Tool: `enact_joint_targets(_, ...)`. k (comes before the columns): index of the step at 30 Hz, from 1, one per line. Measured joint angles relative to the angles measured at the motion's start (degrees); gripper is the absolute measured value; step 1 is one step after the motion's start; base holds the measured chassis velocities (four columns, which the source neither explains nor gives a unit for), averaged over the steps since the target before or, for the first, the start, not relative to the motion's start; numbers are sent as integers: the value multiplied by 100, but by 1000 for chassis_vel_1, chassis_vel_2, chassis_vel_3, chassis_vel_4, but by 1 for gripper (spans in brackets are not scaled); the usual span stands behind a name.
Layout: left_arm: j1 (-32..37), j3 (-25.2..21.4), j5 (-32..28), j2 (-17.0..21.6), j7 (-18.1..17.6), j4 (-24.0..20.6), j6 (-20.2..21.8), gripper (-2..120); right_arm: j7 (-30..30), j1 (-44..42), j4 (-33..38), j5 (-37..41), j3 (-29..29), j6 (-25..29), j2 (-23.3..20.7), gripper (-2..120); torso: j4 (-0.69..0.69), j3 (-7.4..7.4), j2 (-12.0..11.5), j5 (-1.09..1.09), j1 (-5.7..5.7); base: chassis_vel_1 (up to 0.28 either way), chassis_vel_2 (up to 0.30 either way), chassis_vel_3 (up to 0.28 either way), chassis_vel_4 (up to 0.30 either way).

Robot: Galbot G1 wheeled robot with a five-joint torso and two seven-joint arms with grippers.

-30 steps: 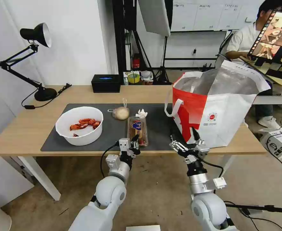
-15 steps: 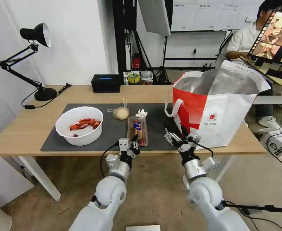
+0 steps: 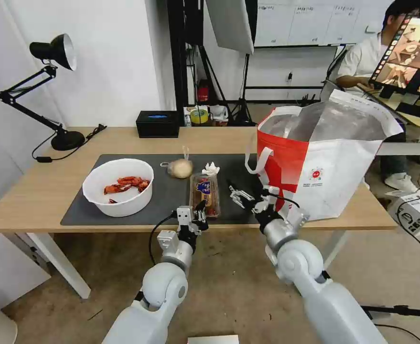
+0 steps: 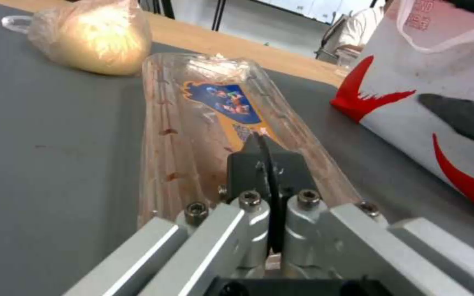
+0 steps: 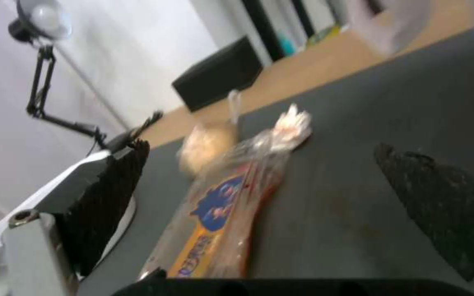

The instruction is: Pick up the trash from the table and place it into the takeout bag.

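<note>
- Hovering at the near edge of the table (image 3: 37,200), the left gripper (image 3: 201,210) has its fingers pressed together on nothing, over the near end of the clear tray (image 3: 205,191).
- The right gripper (image 3: 249,198) hangs over the dark mat (image 3: 171,191), fingers spread wide, between the tray and the takeout bag (image 3: 324,167).
- The tray looks thin, light and springy; a gentle pinch across its narrow width seems safest, since its hinged lid could pop.
- Beyond it lie the bagged lump (image 3: 180,167), soft and slippery, and the tissue (image 3: 211,168), nearly weightless.
- The white bowl (image 3: 118,186), at the left of the mat, is rigid; its rim is the likely hold, kept level for the crayfish shells.
</note>
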Motion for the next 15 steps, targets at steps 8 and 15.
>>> enact_joint_targets(8,43,-38,-2,0,1,0,-12,0,173,476,-506,179,-285,-396,148,100,0,0,0,0,0,0,0,0,0)
enact_joint_targets(15,78,-51,-3,-10,5,3,-22,0,228,615,-750,216,-386,-524,345,100,0,-1,0,0,-1,0,0,0,0)
